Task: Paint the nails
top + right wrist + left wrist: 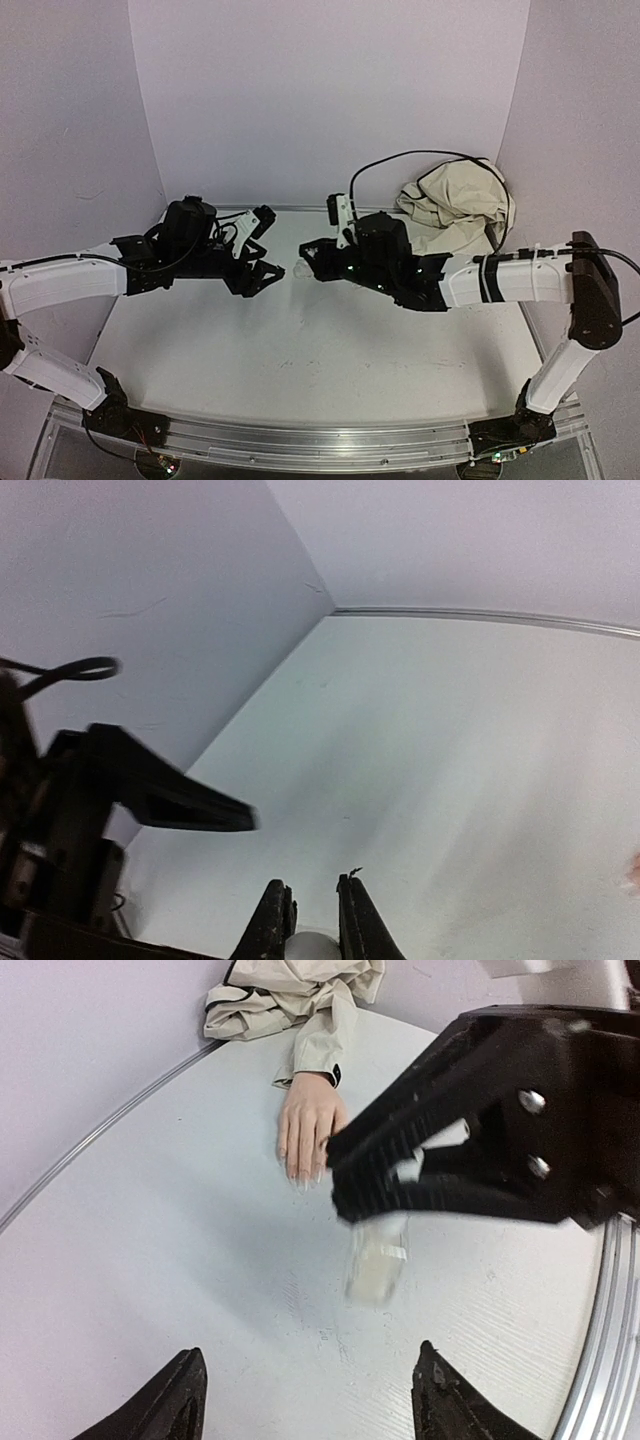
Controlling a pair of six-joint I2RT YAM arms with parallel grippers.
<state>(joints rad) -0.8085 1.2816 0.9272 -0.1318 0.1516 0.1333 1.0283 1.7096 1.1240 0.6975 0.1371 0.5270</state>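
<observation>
Left gripper [310, 1352]: fingers spread wide, nothing between them, well above the bench [150, 1260]. Right gripper [312, 882]: clamped on a small whitish bottle [376, 1260], directly ahead of the left gripper and tip to tip with it. The bottle hangs below the right gripper's fingers and is blurred; it does not touch the bench.

Mannequin hand [310, 1120]: palm down on the bench, ahead of the left gripper, just past the right gripper's tips. The nails [300, 1175] point back toward the left gripper and are apart from both grippers. Beige sleeve [320, 1030] trails away behind the hand into a crumpled heap.
</observation>
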